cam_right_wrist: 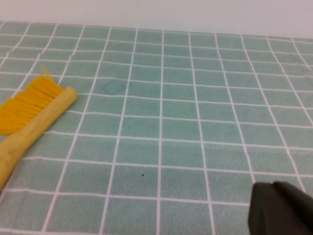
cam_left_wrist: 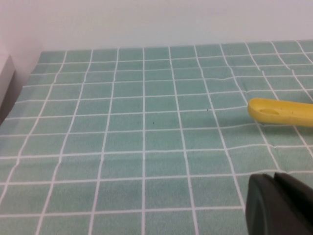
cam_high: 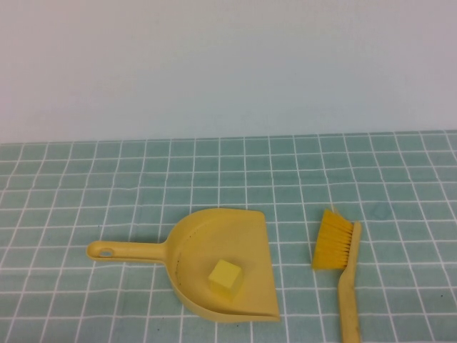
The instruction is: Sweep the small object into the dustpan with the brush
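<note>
The mustard-yellow dustpan (cam_high: 214, 243) lies on the green tiled cloth, its handle (cam_high: 125, 251) pointing left. The small pale-yellow cube (cam_high: 226, 276) sits inside its scoop. The brush (cam_high: 344, 268) lies to the right of the dustpan, apart from it, orange-yellow bristles (cam_high: 333, 241) toward the far side. Neither gripper shows in the high view. In the left wrist view my left gripper (cam_left_wrist: 275, 183) is shut and empty, with the dustpan handle's end (cam_left_wrist: 279, 111) ahead of it. In the right wrist view my right gripper (cam_right_wrist: 275, 188) is shut and empty, the brush (cam_right_wrist: 34, 121) off to one side.
The green tiled cloth (cam_high: 228, 179) covers the table up to a plain white wall (cam_high: 228, 64) at the back. A white block edge (cam_left_wrist: 6, 78) shows at the border of the left wrist view.
</note>
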{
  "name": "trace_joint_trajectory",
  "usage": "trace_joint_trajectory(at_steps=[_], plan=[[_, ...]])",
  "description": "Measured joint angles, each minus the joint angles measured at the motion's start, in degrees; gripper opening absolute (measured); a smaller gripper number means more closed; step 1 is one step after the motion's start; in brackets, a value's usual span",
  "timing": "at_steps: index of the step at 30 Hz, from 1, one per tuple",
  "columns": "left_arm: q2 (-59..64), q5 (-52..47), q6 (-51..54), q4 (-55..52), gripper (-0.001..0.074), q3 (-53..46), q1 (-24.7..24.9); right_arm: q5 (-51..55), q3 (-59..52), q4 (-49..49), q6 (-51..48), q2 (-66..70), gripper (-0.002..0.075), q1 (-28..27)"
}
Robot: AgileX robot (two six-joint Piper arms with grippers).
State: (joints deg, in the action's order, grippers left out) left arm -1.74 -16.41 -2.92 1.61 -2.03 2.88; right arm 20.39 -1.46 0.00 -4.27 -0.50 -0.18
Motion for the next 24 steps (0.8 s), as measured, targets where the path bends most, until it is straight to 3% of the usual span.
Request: trace_joint_trajectory(at_steps=[24], plan=[[0.00,0.00,0.00,-0.08,0.0000,0.00,-0.64,0.00,0.00,0.00,0.00,0.00,-0.0001,0.00]])
